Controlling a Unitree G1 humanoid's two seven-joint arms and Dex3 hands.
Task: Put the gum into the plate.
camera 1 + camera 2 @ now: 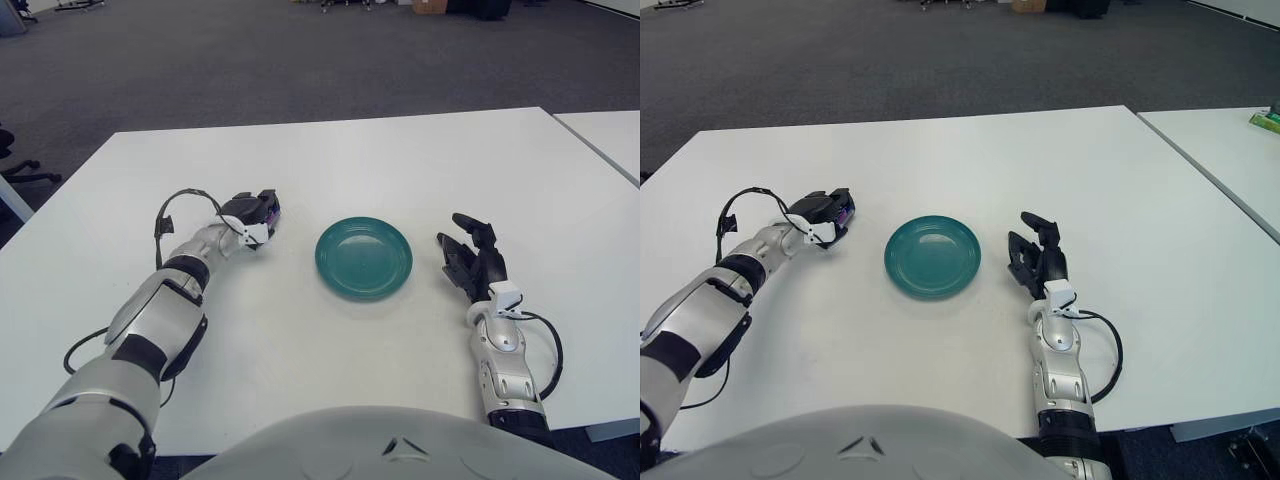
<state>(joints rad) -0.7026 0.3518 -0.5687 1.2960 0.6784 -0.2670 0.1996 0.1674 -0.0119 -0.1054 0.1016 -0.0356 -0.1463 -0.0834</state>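
From my remote station I saw the left hand (252,213) out on the left half of the white counter (330,150), its dark fingers (262,201) curled around the gum (272,209). Only a small blue-purple sliver of the pack showed at the hand's right edge, on the side facing the plate; the rest was hidden inside the grip. I could not tell whether the hand or the pack was touching the counter surface or was held just above it. A black cable (178,203) looped over the wrist behind the hand.

Further right, the green plate (364,257) sat near the middle of the counter, apart from the gum, with a strip of bare white surface between them. The plate held nothing.

Beyond the plate, on its right side, was the right hand (470,262), just beside the rim but not touching it. Its dark fingers were loosely spread and pointed toward the far edge, gripping nothing.

A second white table (610,135) stood off to the far right, separated from the counter by a narrow gap, and grey carpet (250,60) stretched away behind both.
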